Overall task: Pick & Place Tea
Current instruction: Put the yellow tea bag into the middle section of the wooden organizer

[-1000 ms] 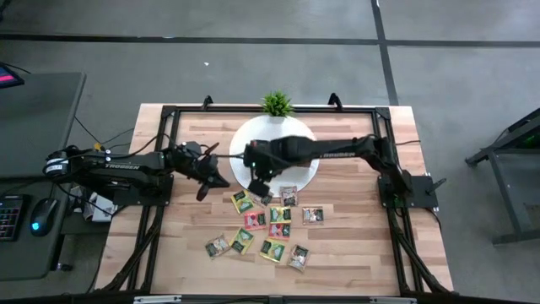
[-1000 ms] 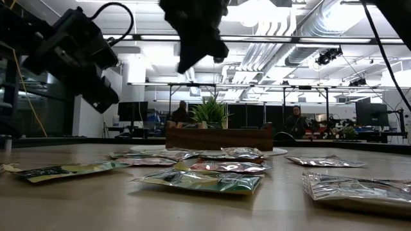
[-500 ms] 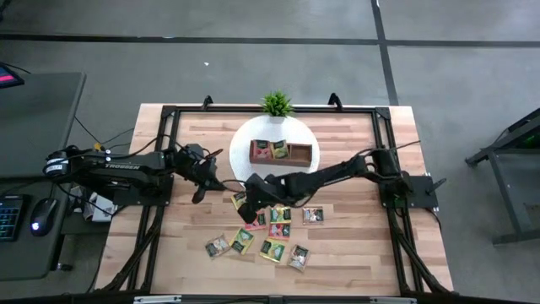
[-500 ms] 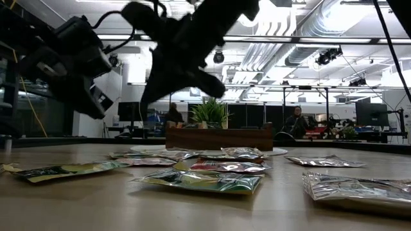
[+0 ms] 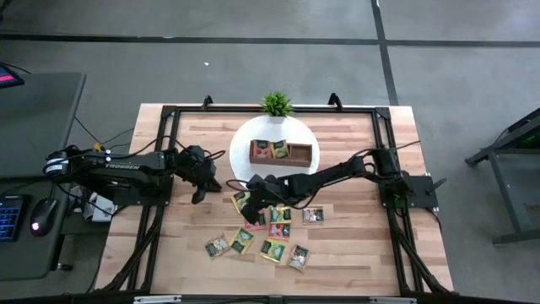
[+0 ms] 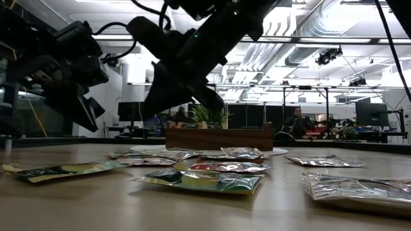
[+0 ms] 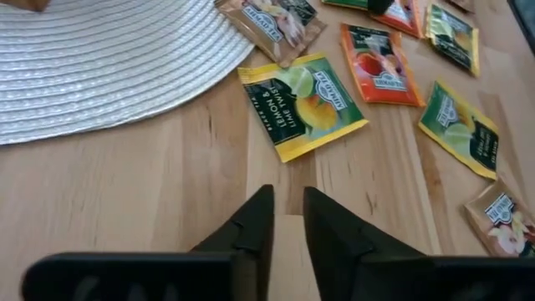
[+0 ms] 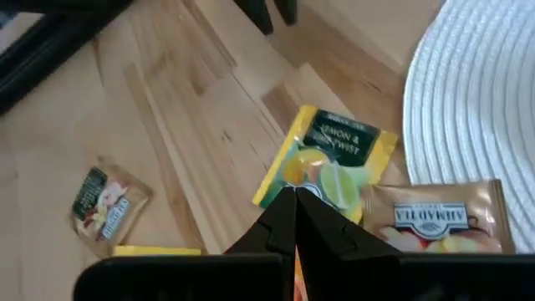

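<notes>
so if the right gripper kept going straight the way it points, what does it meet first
Most likely the yellow lemon tea sachet: the right gripper, fingers shut, points straight at it, though depth is unclear.

Flat yellow lemon tea sachet (image 8: 330, 163) partly hidden behind the right end effector (image 8: 294, 219) in the right wrist view, red-pink sachet (image 5: 253, 221) half covered by that arm from above, beige sachet (image 7: 508, 230) cut off at lower right edge, brown wooden tray's (image 6: 218, 137) contents hidden at surface height, background people too small to make out
</notes>
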Robot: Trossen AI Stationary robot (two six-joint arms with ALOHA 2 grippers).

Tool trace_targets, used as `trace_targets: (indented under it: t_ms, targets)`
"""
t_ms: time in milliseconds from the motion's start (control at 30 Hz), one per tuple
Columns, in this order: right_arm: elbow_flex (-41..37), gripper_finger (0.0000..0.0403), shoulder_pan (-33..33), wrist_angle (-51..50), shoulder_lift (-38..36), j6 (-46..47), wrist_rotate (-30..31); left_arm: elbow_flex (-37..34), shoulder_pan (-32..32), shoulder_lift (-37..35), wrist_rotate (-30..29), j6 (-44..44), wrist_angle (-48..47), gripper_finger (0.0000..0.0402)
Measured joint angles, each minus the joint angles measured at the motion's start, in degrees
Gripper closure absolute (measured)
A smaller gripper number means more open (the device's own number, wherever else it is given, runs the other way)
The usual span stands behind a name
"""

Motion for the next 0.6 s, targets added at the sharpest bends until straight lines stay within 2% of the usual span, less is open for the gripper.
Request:
trace_targets:
  t_ms: [267, 433, 600]
  targets:
    - [0.0, 0.0403, -0.3, -0.6, 1.7, -2.7, 0.6, 0.0, 0.0, 0.0, -1.0, -1.6, 1.4, 0.027]
    - [0.0, 0.0403, -0.2, -2.4, 2.4, 1.1, 4.1, 0.0, 0.0, 0.0, -1.0, -2.9, 1.7, 0.0261]
    - [0.3, 0.0403, 0.7, -3.5, 2.4, -0.6, 4.5, 0.0, -0.1, 0.0, -1.3, -3.2, 2.6, 0.0261]
